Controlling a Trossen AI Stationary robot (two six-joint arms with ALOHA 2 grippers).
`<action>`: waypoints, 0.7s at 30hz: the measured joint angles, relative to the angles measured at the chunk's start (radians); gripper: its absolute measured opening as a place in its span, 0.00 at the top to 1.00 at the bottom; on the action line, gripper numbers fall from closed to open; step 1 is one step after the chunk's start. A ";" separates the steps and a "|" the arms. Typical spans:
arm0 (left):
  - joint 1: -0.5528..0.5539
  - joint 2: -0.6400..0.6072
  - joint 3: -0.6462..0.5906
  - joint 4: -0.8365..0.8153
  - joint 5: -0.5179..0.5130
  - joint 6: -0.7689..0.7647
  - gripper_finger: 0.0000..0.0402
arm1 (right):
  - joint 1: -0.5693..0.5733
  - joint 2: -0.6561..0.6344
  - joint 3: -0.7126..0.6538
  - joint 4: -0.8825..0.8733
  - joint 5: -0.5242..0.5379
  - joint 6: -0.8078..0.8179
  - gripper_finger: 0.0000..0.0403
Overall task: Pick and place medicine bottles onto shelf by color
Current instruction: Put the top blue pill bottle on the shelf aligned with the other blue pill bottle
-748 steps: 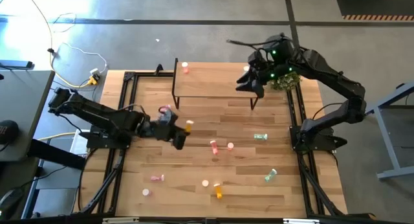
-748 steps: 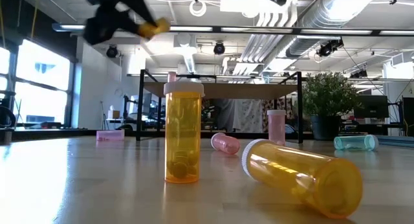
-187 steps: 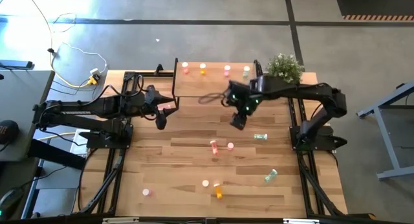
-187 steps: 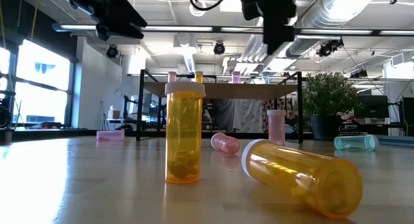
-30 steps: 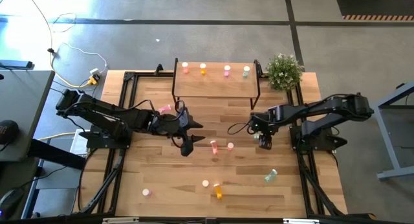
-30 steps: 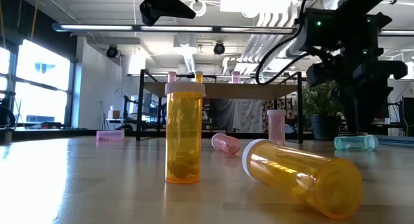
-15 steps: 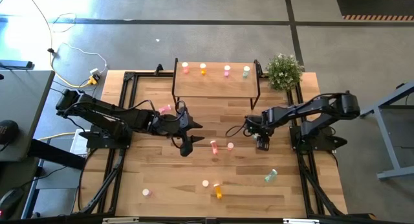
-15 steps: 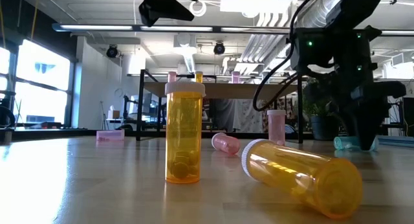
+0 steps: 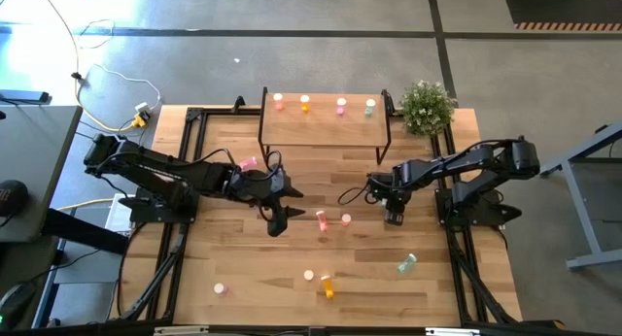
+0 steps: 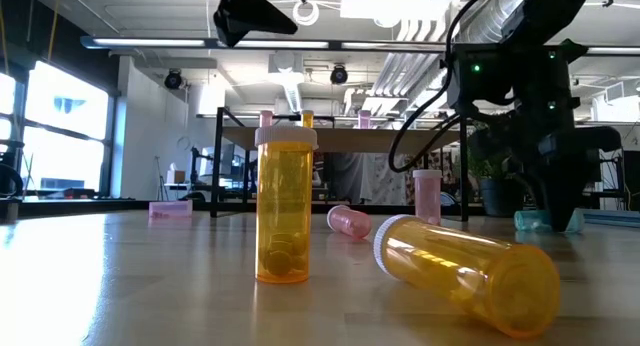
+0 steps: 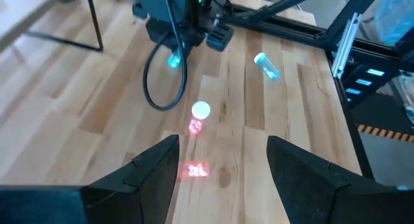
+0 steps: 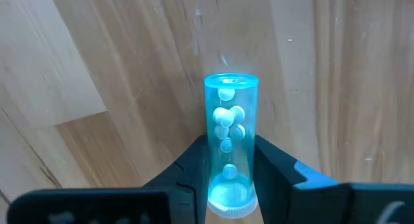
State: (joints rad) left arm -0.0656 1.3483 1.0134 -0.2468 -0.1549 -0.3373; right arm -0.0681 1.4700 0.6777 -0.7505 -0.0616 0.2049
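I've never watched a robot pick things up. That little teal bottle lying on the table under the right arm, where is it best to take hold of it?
Probably across its round body, coming straight down from above. The teal bottle lies on its side on the table, so its long curved sides are exposed; the right gripper already straddles it that way, jaws either side of the cap end.

The wooden surface (image 9: 321, 244) of pale planks stands on a grey concrete floor (image 9: 292, 54) crossed by dark lines. A potted plant (image 9: 426, 107) sits at one far corner of the surface. A yellow cable (image 9: 109, 82) loops over the floor beside a grey desk (image 9: 34, 147). From table height, the room opens into a workshop with large windows (image 10: 55, 131) on one side, a white ceiling hung with silver ducts (image 10: 500, 31) and strip lights (image 10: 300, 46), and dark monitors (image 10: 575, 166) farther back.
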 joint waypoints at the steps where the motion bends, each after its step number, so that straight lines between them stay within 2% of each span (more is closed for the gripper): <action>1: 0.004 0.000 0.000 -0.008 0.009 -0.011 0.44 | 0.000 0.000 0.000 0.000 0.000 0.009 0.80; 7: 0.045 -0.012 -0.001 -0.056 0.114 -0.049 0.44 | 0.016 -0.024 0.041 0.025 -0.069 0.094 0.80; 10: 0.074 -0.012 0.000 -0.067 0.164 -0.061 0.44 | 0.040 -0.029 0.099 0.023 -0.062 0.123 0.80; 17: 0.147 -0.019 0.000 -0.072 0.307 -0.125 0.44 | 0.098 -0.029 0.269 0.019 0.029 0.154 0.80; 21: 0.179 -0.019 0.000 -0.071 0.360 -0.180 0.44 | 0.112 -0.030 0.367 0.018 0.094 0.120 0.80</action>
State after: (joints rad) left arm 0.1137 1.3289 1.0130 -0.3181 0.2055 -0.5174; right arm 0.0434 1.4403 1.0446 -0.7322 0.0321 0.3248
